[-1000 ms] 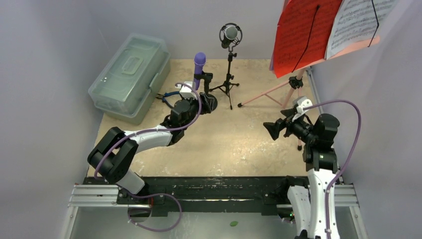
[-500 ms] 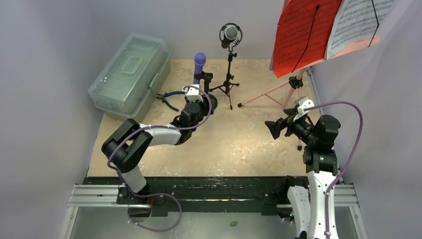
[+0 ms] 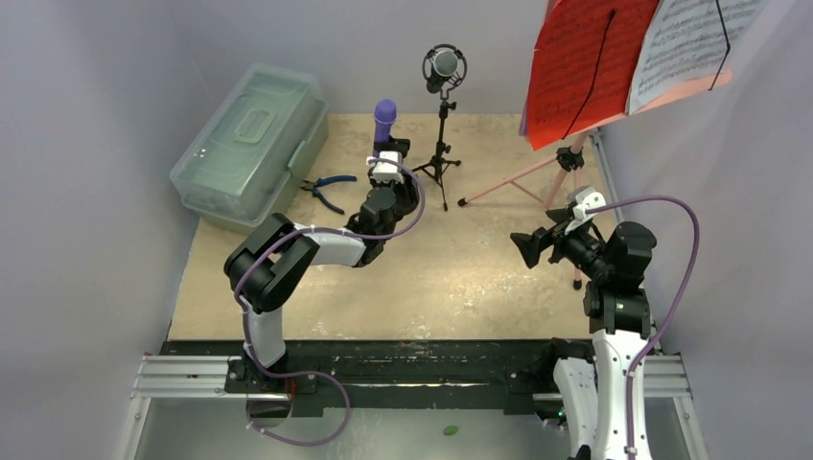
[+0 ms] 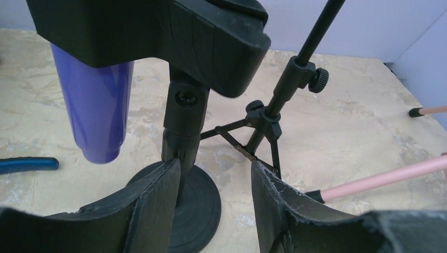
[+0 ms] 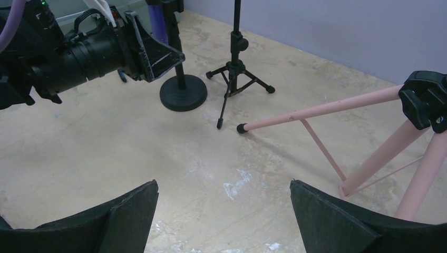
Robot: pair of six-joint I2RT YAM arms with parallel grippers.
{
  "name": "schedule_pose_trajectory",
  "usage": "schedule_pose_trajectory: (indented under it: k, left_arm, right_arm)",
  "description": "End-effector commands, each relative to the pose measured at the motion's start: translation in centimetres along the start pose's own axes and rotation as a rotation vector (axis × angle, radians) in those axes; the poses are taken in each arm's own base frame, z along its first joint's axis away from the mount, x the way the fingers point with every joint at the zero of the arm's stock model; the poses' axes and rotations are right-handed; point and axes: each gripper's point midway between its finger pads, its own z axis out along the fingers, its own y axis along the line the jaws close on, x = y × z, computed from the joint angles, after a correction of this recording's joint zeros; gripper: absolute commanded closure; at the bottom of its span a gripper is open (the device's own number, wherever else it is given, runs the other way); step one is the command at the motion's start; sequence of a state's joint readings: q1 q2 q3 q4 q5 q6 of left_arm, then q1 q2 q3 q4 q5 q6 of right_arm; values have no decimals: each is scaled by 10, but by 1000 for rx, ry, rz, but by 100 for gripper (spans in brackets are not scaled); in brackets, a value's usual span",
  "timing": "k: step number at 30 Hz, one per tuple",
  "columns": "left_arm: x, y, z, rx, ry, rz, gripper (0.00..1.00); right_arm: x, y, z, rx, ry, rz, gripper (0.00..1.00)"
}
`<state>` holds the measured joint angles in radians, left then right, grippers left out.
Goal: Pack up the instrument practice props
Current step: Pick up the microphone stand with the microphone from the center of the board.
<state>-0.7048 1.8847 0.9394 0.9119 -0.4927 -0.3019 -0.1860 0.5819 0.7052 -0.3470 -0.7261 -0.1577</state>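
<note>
The purple microphone [image 3: 384,119] stands upright in a black clip on a post with a round base [image 4: 203,203]. My left gripper [image 3: 385,178] is low at that stand and open. The post [image 4: 181,129] rises just past the left fingertip [image 4: 169,176], and nothing is pinched. Beside it, the black-silver microphone [image 3: 443,64] sits on its black tripod [image 3: 439,165]. The pink music rack [image 3: 537,171] holds red pages [image 3: 580,72] and white pages [image 3: 692,38] at the back right. My right gripper [image 3: 530,250] hovers wide open over bare table near the rack's legs [image 5: 316,110].
A clear greenish case [image 3: 249,144] lies shut at the back left. Blue-handled pliers [image 3: 327,187] lie between it and the microphone stand. Walls close the table on the left, back and right. The rack's pink legs spread across the floor by my right arm.
My left arm has edged forward at the purple microphone's stand, and its jaws have narrowed. The right arm has not moved.
</note>
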Motion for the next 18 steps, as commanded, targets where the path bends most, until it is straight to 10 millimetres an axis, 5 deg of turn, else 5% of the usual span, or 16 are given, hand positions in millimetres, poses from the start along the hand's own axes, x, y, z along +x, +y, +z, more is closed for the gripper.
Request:
schedule_pose_trajectory:
  k: [1, 9, 12, 18]
  left_arm:
    - [-29, 3, 18, -22, -103, -2, 51]
    - [-33, 4, 29, 3, -150, 11, 72]
    - [-38, 4, 25, 25, -185, 26, 88]
    - [-49, 0, 8, 101, -266, 62, 99]
  right_arm:
    - [-6, 3, -1, -15, -16, -18, 1]
    - [-6, 4, -1, -23, -16, -18, 1]
    - [-6, 4, -1, -27, -15, -17, 1]
    - [-5, 4, 0, -29, -12, -14, 1]
